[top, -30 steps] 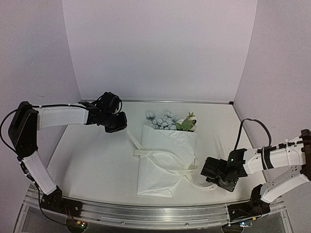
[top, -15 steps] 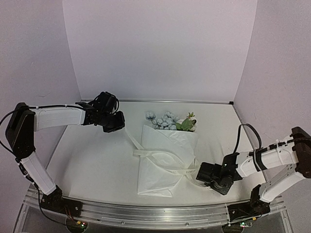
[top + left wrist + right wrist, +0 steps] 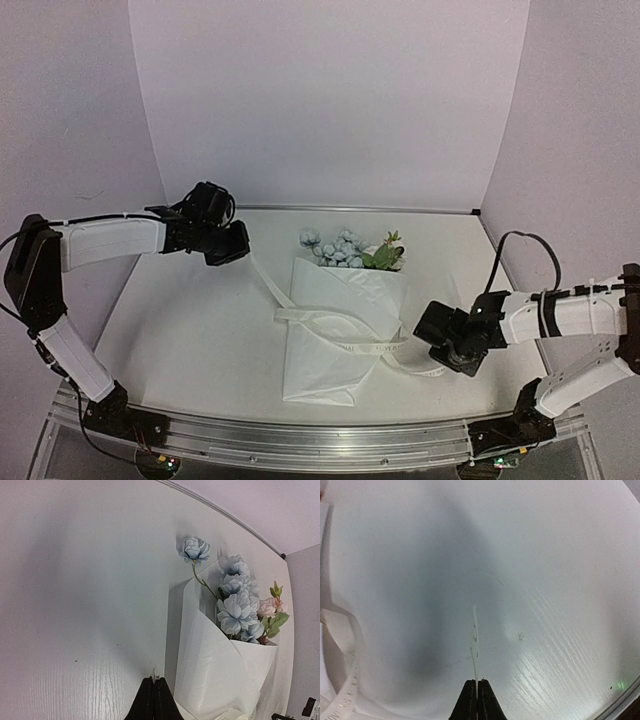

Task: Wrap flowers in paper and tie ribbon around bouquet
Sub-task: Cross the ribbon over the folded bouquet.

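The bouquet lies mid-table: a white paper (image 3: 335, 365) cone with the pale blue flowers (image 3: 338, 247) and green leaves at its far, wide end. The cream ribbon (image 3: 300, 315) crosses the cone's middle. One end runs up-left to my left gripper (image 3: 243, 252), which is shut on it. The other end curls right to my right gripper (image 3: 452, 362), also shut on it. In the left wrist view the left gripper (image 3: 154, 680) pinches a sliver of ribbon beside the paper (image 3: 215, 670) and flowers (image 3: 235, 612). In the right wrist view the ribbon (image 3: 476, 630) sticks out edge-on from the right gripper (image 3: 477, 681).
The white table (image 3: 190, 330) is enclosed by pale walls at the back and sides. A metal rail (image 3: 300, 440) with both arm bases runs along the near edge. A slack loop of ribbon (image 3: 350, 680) lies at the left of the right wrist view.
My right gripper has closed on the ribbon's right end and risen slightly toward the far right. My left gripper has drawn its end further left and back.
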`<state>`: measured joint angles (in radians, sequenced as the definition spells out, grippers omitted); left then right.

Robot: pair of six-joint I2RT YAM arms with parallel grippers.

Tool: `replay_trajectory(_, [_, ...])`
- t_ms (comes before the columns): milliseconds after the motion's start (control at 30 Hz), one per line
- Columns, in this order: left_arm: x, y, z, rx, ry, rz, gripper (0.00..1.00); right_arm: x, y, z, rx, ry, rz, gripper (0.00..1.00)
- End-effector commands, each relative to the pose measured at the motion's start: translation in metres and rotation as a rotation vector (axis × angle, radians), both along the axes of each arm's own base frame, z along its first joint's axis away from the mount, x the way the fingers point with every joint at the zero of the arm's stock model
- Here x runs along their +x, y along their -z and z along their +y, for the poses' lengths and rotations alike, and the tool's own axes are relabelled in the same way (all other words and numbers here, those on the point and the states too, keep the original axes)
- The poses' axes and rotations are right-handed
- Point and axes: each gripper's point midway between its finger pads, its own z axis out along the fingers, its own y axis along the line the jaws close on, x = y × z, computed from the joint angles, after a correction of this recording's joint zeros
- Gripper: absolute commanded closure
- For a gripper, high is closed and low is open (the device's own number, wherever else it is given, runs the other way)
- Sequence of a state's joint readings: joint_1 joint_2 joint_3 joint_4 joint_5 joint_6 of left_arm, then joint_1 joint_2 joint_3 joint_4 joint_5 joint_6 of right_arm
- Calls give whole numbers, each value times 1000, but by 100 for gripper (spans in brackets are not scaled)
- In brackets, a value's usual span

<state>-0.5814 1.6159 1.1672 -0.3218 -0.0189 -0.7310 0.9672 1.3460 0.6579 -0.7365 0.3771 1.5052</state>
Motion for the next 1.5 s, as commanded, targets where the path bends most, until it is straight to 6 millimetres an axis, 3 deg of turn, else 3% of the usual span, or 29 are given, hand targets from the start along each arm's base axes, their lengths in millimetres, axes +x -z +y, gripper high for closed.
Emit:
replay_trajectory(0, [7, -41, 6, -42, -3, -86, 100, 25, -30, -16, -84, -66, -16, 100])
replay_trajectory(300, [8, -30, 43, -31, -85, -51, 100, 57, -36, -40, -74, -10, 62, 100])
replay_trajectory(667, [-7, 40, 117, -85, -264, 120, 100, 99, -52, -67, -98, 27, 110, 100])
replay_trajectory(900, [-7, 65, 148, -160, -374, 176, 100, 100, -44, -91, -114, 58, 185, 100])
replay_trajectory(1133, [-11, 81, 156, -154, -422, 210, 100, 100, -43, -115, -153, 89, 225, 100])
replay_trajectory(1300, [-20, 98, 174, -161, -494, 251, 100, 96, -45, -138, -213, 108, 275, 100])
replay_trajectory(1467, [-25, 114, 179, -206, -532, 281, 100, 100, -36, -128, -124, 91, 318, 100])
